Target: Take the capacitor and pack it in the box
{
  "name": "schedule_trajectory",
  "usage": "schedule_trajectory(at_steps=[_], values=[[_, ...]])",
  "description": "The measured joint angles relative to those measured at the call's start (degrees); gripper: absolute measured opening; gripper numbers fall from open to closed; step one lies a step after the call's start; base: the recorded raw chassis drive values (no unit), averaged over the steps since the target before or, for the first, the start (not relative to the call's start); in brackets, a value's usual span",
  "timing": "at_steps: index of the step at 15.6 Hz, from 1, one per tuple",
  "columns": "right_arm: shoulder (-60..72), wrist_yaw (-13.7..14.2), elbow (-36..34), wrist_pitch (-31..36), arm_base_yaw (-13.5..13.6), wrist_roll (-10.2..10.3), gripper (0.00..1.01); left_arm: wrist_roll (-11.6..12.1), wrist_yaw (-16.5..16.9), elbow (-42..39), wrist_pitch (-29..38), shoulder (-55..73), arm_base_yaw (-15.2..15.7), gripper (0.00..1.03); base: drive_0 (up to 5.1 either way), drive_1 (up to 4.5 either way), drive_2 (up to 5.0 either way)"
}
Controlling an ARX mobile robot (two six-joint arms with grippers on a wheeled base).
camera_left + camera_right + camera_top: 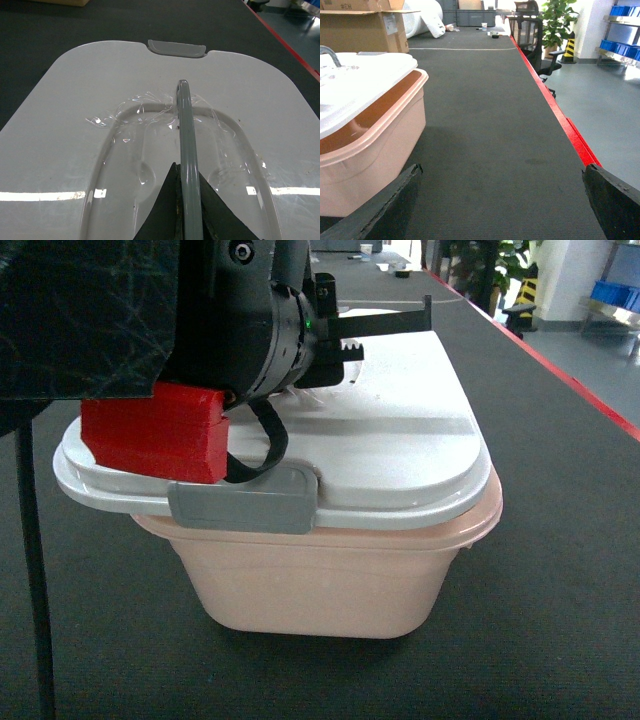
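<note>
The pale pink box (330, 580) stands on the dark table with its white lid (400, 450) lying on top; a grey latch (243, 505) faces me. My left gripper (335, 340) hangs over the lid. The left wrist view shows this gripper (187, 172) shut on the lid's grey handle (185, 120), which runs up between the black fingers. My right gripper (502, 170) is open over bare table, to the right of the box (375, 145), nothing between its fingers. A brown strip shows between lid (360, 80) and rim there. The capacitor is out of view.
A brown cardboard carton (365, 27) stands at the back left. The table's red edge (555, 110) runs along the right, with floor, a chair (530, 30) and blue bins (625, 47) beyond. A thin black cable hangs at the left.
</note>
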Motion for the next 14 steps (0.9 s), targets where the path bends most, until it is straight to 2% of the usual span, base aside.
schedule_trajectory(at_steps=[5, 8, 11, 14], values=[[0.0, 0.0, 0.0, 0.0, 0.0, 0.0, 0.98, -1.16, -0.35, 1.55, -0.2, 2.08, -1.16, 0.02, 0.0, 0.0, 0.0], [0.0, 0.0, 0.0, 0.0, 0.0, 0.0, 0.98, -0.76, -0.7, 1.84, 1.86, 4.61, -1.14, 0.02, 0.0, 0.0, 0.0], [0.0, 0.0, 0.0, 0.02, 0.0, 0.0, 0.98, 0.44, 0.37, 2.23, 4.72, 6.62, -1.03, 0.02, 0.0, 0.0, 0.0], [0.0, 0.0, 0.0, 0.02, 0.0, 0.0, 0.98, 0.5, 0.39, 2.91, 4.98, 7.5, -0.52, 0.02, 0.0, 0.0, 0.0]])
